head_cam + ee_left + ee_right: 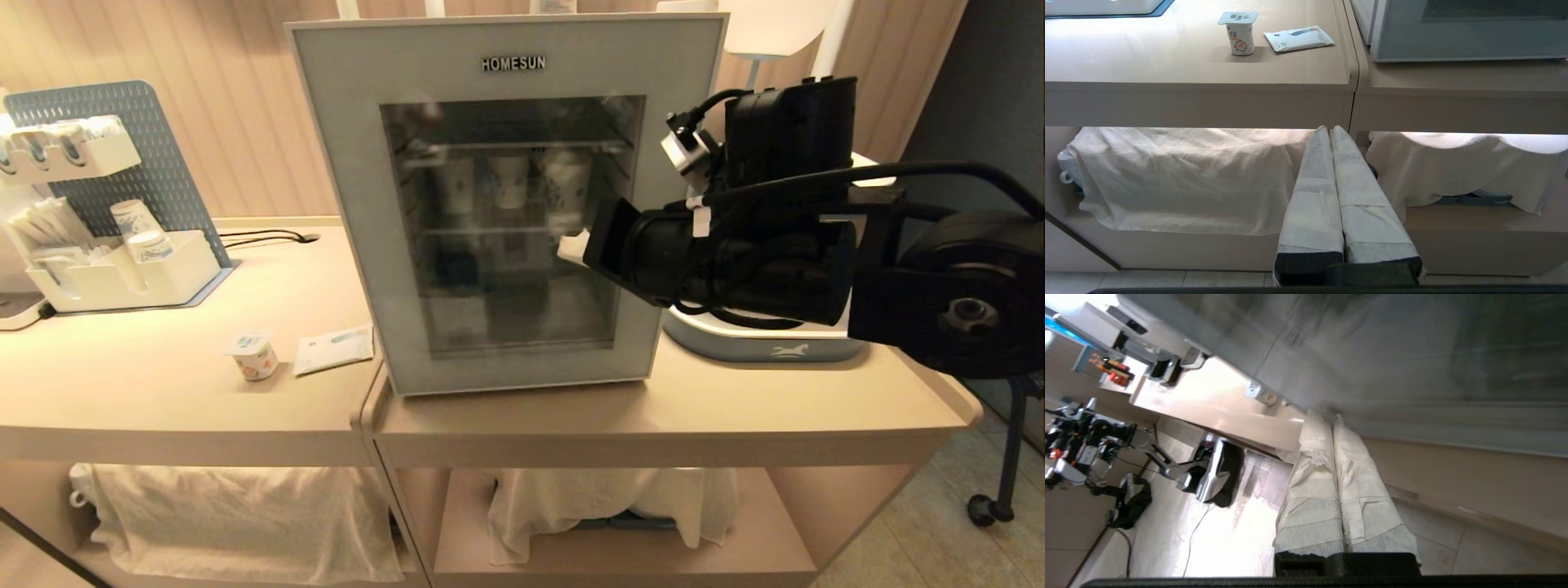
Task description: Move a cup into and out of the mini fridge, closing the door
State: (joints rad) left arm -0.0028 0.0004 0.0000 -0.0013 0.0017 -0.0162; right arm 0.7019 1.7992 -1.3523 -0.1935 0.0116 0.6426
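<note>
The mini fridge [510, 204] stands on the counter [653, 408] with its door [351, 204] slightly ajar, paper cups dim behind the glass. The right arm reaches level across its front, right gripper [571, 247] pressed together and empty, tips mostly hidden. The cup [253, 357] sits left beside a packet [333, 349]; the left gripper [1329, 132] hangs low, fingers together.

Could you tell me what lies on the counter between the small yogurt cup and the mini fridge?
A flat white packet lies between the cup and the mini fridge, close beside the cup; the head view and the left wrist view both show it.
</note>
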